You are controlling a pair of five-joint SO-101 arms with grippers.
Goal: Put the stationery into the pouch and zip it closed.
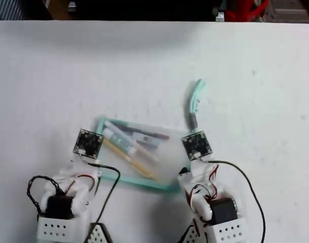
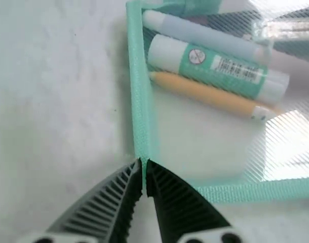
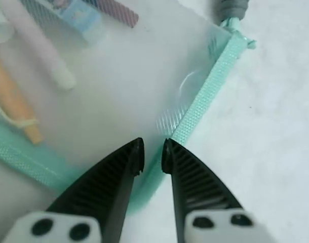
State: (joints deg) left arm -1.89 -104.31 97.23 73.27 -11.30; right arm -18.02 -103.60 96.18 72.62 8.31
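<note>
A clear pouch (image 1: 169,157) with teal edging lies flat in the middle of the table. Inside it are a glue stick (image 2: 215,66), a yellow pencil (image 2: 205,93), a pale pen (image 2: 195,33) and several other pens. My left gripper (image 2: 143,169) is shut on the teal edge (image 2: 139,101) at the pouch's left end. At the pouch's right end, my right gripper (image 3: 152,152) hovers low with its fingers a little apart and nothing clamped between them. The grey zip pull (image 3: 230,7) sits at the far right corner, and a teal strap (image 1: 196,93) trails away from it.
Bare white table (image 1: 256,126) surrounds the pouch on all sides. Both arm bases stand at the near edge, with black cables (image 1: 109,192) looping beside them. Dark and red things lie beyond the table's far edge.
</note>
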